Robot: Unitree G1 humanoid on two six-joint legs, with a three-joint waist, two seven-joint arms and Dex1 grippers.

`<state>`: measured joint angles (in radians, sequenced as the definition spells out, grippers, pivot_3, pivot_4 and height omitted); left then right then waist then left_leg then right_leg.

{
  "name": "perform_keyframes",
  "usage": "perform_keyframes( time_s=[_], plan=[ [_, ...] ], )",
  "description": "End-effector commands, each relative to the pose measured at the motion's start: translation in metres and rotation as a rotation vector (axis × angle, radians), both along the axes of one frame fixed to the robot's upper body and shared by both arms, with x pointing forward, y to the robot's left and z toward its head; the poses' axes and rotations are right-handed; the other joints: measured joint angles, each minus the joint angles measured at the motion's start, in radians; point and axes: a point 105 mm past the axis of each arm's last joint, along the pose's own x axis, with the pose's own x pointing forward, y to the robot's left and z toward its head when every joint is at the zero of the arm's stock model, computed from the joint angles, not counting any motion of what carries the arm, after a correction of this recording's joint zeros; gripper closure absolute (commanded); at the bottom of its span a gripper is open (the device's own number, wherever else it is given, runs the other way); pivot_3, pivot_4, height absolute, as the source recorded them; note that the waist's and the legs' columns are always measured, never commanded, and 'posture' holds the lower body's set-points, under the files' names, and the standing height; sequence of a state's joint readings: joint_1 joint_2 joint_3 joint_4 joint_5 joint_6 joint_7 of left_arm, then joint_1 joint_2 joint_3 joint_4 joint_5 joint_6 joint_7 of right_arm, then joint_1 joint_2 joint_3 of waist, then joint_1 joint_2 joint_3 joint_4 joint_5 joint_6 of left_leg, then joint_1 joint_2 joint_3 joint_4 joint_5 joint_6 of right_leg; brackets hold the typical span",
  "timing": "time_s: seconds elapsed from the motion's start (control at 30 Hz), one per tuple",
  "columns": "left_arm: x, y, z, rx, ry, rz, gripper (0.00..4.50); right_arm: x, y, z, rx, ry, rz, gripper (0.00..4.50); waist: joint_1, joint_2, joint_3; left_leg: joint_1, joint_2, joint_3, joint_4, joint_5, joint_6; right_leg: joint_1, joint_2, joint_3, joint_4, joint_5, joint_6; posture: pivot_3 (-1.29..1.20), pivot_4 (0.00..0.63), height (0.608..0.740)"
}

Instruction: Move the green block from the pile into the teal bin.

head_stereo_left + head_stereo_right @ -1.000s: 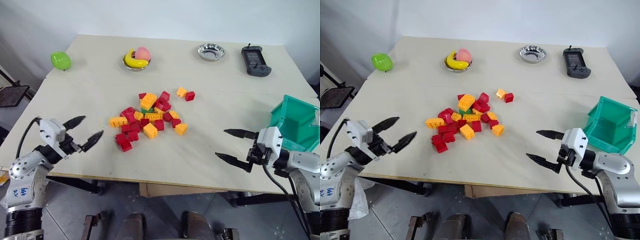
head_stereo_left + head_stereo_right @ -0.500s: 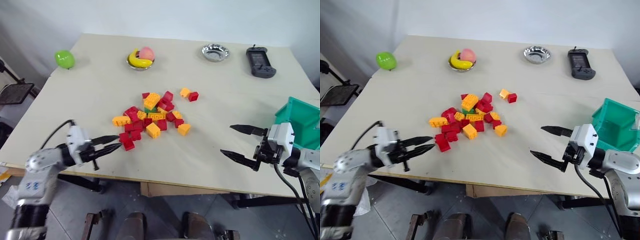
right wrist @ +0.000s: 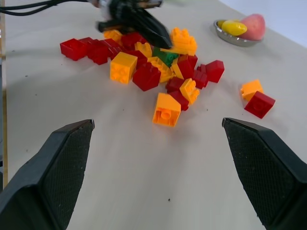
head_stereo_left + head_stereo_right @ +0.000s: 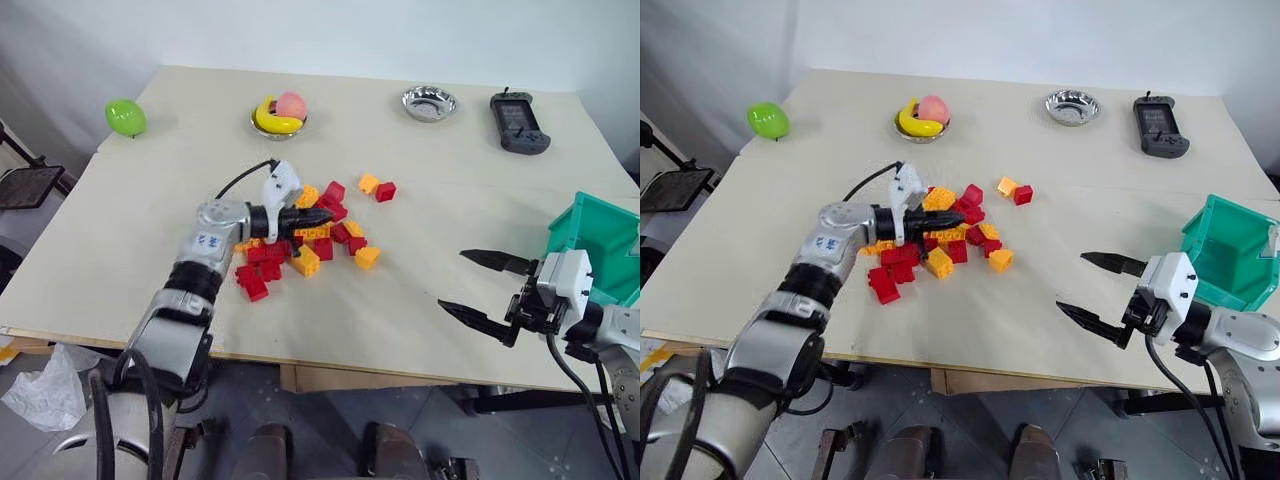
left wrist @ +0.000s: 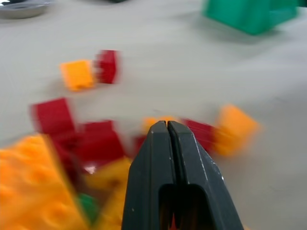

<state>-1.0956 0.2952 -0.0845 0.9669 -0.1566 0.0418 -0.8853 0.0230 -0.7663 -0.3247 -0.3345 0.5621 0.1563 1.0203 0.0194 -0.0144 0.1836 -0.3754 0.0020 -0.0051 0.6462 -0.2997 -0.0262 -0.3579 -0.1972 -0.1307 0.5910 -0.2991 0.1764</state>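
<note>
The pile [image 4: 300, 240] of red, yellow and orange bricks lies mid-table. The green block [image 3: 166, 56] sits inside it beside a big orange brick, and also shows low beside my left fingers [image 5: 88, 206]. My left gripper [image 4: 312, 215] is shut with nothing between its fingers, tips reaching over the pile's middle just past the green block. My right gripper [image 4: 458, 281] stands wide open above the table's near right, clear of the bricks. The teal bin [image 4: 600, 240] stands at the right edge, just behind my right gripper.
An orange brick [image 4: 368, 184] and a red brick [image 4: 384, 191] lie apart beyond the pile. Along the far edge are a green fruit [image 4: 125, 117], a bowl of fruit [image 4: 277, 115], a steel bowl [image 4: 429, 102] and a dark game controller [image 4: 518, 122].
My left gripper has shut and swung from the table's near left edge forward and right onto the pile. The right gripper has stayed open in place.
</note>
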Motion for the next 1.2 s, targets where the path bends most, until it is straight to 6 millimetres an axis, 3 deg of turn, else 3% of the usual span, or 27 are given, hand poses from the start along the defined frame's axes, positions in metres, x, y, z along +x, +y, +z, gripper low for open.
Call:
perform_keyframes(
  time_s=[0.03, 0.17, 0.3, 0.47, 0.6, 0.73, 0.8, 0.93, 1.03, 1.2],
  plan=[
    [0.022, 0.031, 0.014, -0.053, -0.027, 0.214, 4.46, -0.008, 0.003, 0.005, 0.031, -0.043, -0.023, 0.0, 0.001, -0.001, 0.001, 0.0, 0.0, 0.0, 0.0, 0.0, 0.0, 0.0, 0.0, 0.0, 0.0, 0.0, 0.0, 0.0, 0.15, 0.74],
    [0.031, 0.066, 0.001, -0.008, -0.032, 0.379, 4.46, -0.013, 0.009, -0.001, 0.061, -0.039, -0.036, 0.0, 0.001, -0.002, 0.001, 0.0, 0.0, 0.0, 0.0, 0.0, 0.0, 0.0, 0.0, 0.0, 0.0, 0.0, 0.0, 0.0, 0.15, 0.74],
    [0.036, 0.081, 0.009, -0.036, -0.097, 0.475, 4.46, -0.014, 0.014, -0.006, 0.075, -0.035, -0.043, 0.0, 0.01, -0.004, 0.002, -0.001, 0.0, 0.0, 0.001, 0.0, 0.0, 0.0, 0.0, 0.0, 0.001, 0.0, 0.001, 0.0, 0.15, 0.74],
    [0.021, 0.068, 0.001, -0.029, -0.085, 0.305, 4.46, -0.013, 0.018, -0.009, 0.096, -0.027, -0.041, 0.0, 0.007, -0.005, 0.003, -0.001, -0.001, 0.0, 0.001, -0.001, 0.001, 0.0, 0.0, 0.0, 0.0, 0.0, 0.001, 0.0, 0.15, 0.74],
    [-0.007, 0.056, -0.012, -0.005, -0.106, 0.091, 4.46, -0.01, 0.021, -0.011, 0.089, -0.023, -0.02, 0.0, 0.003, -0.005, 0.003, -0.001, -0.001, 0.0, 0.001, -0.001, 0.001, -0.001, 0.0, 0.001, 0.0, 0.0, 0.001, 0.0, 0.15, 0.74],
    [-0.033, 0.066, -0.016, -0.013, -0.113, -0.031, 4.46, -0.004, 0.021, -0.007, 0.088, -0.044, -0.015, 0.0, -0.006, -0.005, 0.003, 0.0, 0.0, 0.001, 0.002, -0.001, 0.001, -0.001, 0.0, 0.002, 0.001, 0.0, 0.001, 0.0, 0.15, 0.74],
    [-0.049, 0.084, -0.013, -0.021, -0.144, -0.057, 4.46, 0.0, 0.02, -0.007, 0.081, -0.056, -0.01, 0.0, -0.018, -0.005, 0.003, 0.0, 0.0, 0.002, 0.001, -0.001, 0.001, -0.001, 0.0, 0.002, 0.002, 0.0, 0.001, 0.0, 0.15, 0.74],
    [-0.052, 0.13, 0.001, -0.081, -0.164, 0.112, 4.46, 0.007, 0.022, -0.008, 0.096, -0.064, 0.001, 0.0, -0.02, -0.005, 0.003, 0.001, 0.001, 0.002, 0.002, -0.001, 0.001, -0.001, 0.0, 0.003, 0.002, 0.001, 0.001, 0.0, 0.15, 0.74],
    [-0.064, 0.17, 0.007, -0.122, -0.182, 0.234, 3.84, 0.01, 0.028, -0.012, 0.107, -0.061, 0.027, 0.0, -0.023, -0.005, 0.003, 0.001, 0.001, 0.001, 0.002, -0.001, 0.001, -0.001, 0.0, 0.003, 0.003, 0.001, 0.001, 0.0, 0.15, 0.74],
    [-0.096, 0.219, -0.002, -0.069, -0.182, 0.368, 2.3, 0.016, 0.031, -0.013, 0.111, -0.062, 0.052, 0.0, -0.022, -0.005, 0.003, 0.001, 0.001, 0.002, 0.002, -0.001, 0.001, -0.001, 0.0, 0.003, 0.002, 0.001, 0.001, 0.0, 0.15, 0.74]
  ],
)
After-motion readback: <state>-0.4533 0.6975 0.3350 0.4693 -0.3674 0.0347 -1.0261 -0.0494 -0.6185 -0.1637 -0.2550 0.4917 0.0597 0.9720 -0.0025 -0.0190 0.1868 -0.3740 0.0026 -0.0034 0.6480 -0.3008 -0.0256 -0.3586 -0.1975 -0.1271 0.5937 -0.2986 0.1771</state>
